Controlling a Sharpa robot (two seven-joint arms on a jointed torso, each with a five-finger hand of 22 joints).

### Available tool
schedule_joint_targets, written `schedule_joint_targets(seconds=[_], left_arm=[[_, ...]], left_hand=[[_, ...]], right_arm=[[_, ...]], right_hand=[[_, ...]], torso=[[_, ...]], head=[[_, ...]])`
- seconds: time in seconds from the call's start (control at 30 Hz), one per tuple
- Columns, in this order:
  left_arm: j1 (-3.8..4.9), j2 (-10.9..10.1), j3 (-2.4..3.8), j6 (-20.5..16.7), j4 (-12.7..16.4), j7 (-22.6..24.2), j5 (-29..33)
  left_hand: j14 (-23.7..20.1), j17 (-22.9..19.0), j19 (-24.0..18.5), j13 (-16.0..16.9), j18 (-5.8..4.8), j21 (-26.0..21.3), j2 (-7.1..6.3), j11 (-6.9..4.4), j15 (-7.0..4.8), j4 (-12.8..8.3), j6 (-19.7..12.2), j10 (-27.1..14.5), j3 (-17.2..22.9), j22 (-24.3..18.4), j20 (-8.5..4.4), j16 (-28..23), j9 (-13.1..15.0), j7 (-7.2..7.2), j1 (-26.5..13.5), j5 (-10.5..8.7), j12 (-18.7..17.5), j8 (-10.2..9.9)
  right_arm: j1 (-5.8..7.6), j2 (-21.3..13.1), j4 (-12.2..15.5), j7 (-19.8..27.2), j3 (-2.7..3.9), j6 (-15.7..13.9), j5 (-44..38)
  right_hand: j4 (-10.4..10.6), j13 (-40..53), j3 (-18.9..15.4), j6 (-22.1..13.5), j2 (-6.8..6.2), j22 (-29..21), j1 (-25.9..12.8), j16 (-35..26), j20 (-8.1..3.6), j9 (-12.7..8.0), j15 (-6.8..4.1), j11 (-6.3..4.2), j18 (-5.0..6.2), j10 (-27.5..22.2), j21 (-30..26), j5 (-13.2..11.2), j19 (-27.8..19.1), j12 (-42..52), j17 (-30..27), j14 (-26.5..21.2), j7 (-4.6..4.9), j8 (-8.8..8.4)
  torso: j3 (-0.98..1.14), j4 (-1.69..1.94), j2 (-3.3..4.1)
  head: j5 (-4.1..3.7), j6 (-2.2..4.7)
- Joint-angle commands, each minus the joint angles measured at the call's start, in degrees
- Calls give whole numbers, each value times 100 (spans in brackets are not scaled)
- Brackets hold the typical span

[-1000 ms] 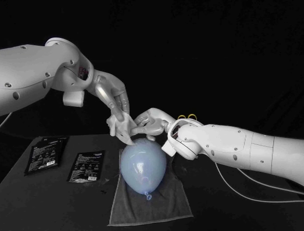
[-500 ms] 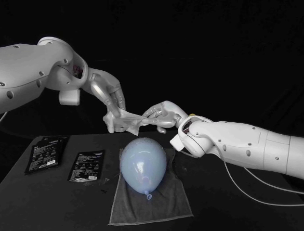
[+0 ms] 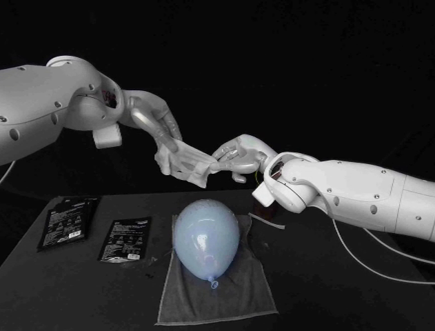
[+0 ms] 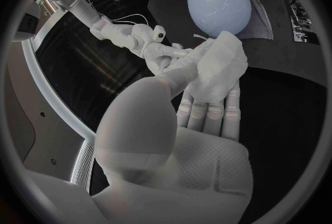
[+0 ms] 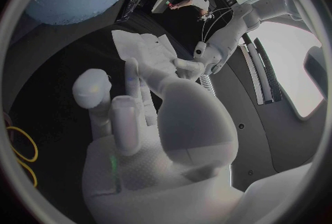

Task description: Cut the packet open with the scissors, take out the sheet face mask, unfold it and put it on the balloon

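Black table (image 3: 361,293), balloon (image 3: 207,238) on towel (image 3: 239,298), left hand (image 3: 174,147), right hand (image 3: 239,153) both gripping mask (image 3: 199,168) above

Black table (image 3: 68,289), dark backdrop (image 3: 307,62) behind it

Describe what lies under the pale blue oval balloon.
A grey cloth towel spread on the black table; the towel's part directly beneath the balloon is hidden.

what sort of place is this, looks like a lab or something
Probably a robot test bench in a lab: a black table against a dark backdrop, a balloon staged on a grey towel, and a stack of face mask packets and a single one laid out beside it.
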Motion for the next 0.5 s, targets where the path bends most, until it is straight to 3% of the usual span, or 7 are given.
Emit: schedule_joint_targets(seconds=[0.03,0.17,0.5], left_arm=[[-4,12,-1,-589,-22,48,498],[-18,23,-9,-676,-49,29,683],[-52,53,-32,-611,-93,-37,915]], left_hand=[[-34,-2,-17,-13,68,35,38,4,-25,46,30,-60,9,6,33,18,9,14,-30,14,25,24],[-37,-5,-18,-19,74,31,43,2,-21,75,29,-69,-6,1,43,19,15,13,-48,14,28,31],[-23,-18,-5,-52,111,-1,78,-13,-17,193,35,-77,-77,-34,81,28,50,5,-105,14,40,68]], right_arm=[[120,-30,18,-595,9,531,-467],[271,-48,11,-891,11,749,-615],[493,-47,-38,-1364,12,927,-824]], right_hand=[[-9,-4,36,-27,-48,96,19,37,9,3,-44,-7,-54,54,39,12,39,-44,5,275,0,38],[-13,-4,44,-28,-51,95,18,35,9,6,-44,-6,-53,56,34,12,38,-49,-1,274,1,40],[-28,-5,111,-53,-74,101,-3,23,12,22,-36,9,-53,50,29,12,39,-99,-30,271,21,40]], torso=[[3,0,7],[3,0,6],[0,2,9]], head=[[4,2],[17,13],[56,61]])
